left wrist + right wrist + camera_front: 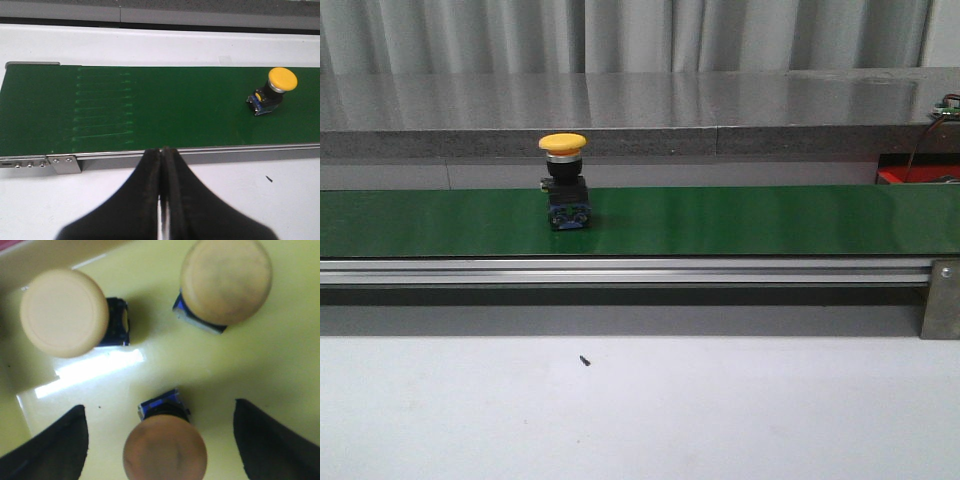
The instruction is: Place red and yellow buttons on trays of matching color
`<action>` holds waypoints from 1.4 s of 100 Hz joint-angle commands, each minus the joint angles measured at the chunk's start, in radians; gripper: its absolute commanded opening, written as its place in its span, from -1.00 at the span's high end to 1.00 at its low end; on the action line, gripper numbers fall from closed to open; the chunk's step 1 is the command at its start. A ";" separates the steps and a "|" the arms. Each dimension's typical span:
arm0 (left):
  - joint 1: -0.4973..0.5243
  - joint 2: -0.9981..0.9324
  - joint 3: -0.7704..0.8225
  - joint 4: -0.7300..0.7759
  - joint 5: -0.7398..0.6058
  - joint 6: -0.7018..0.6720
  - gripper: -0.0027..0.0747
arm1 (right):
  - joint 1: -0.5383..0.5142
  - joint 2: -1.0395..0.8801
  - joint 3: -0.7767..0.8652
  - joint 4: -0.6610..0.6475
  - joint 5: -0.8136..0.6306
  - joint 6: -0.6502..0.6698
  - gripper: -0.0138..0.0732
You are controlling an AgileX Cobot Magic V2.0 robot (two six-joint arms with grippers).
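Note:
A yellow button (564,180) with a black and blue base stands upright on the green conveyor belt (740,220). It also shows in the left wrist view as the yellow button (276,87) far from my left gripper (162,152), which is shut and empty, hovering over the white table before the belt's rail. My right gripper (160,435) is open above the yellow tray (150,340). Three yellow buttons stand on that tray: one (164,447) between the spread fingers, untouched, and two others (64,312) (226,280) farther off. No red button shows.
An aluminium rail (620,272) runs along the belt's near side, with a bracket (940,300) at the right. A grey ledge (640,120) lies behind the belt. Something red (918,176) peeks out at the far right. A small dark speck (584,360) lies on the white table.

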 commanded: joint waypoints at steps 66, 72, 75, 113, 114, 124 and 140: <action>-0.007 -0.001 -0.025 -0.029 -0.054 0.000 0.98 | 0.453 -0.155 -0.243 0.044 0.207 -0.120 -0.70; -0.007 -0.001 -0.025 -0.029 -0.054 0.000 0.98 | 0.505 -0.154 -0.250 0.044 0.212 -0.135 -0.70; -0.007 -0.001 -0.025 -0.029 -0.054 0.000 0.98 | 0.527 -0.154 -0.250 0.044 0.213 -0.144 -0.70; -0.007 -0.001 -0.025 -0.029 -0.054 0.000 0.98 | 0.770 -0.069 -0.318 0.045 0.201 -0.215 -0.70; -0.007 -0.001 -0.025 -0.029 -0.054 0.000 0.98 | 0.775 -0.066 -0.322 0.045 0.201 -0.215 -0.70; -0.007 -0.001 -0.025 -0.029 -0.054 0.000 0.98 | 0.811 -0.021 -0.356 0.050 0.208 -0.214 -0.70; -0.007 -0.001 -0.025 -0.029 -0.054 0.000 0.98 | 0.850 0.058 -0.419 0.056 0.208 -0.215 -0.70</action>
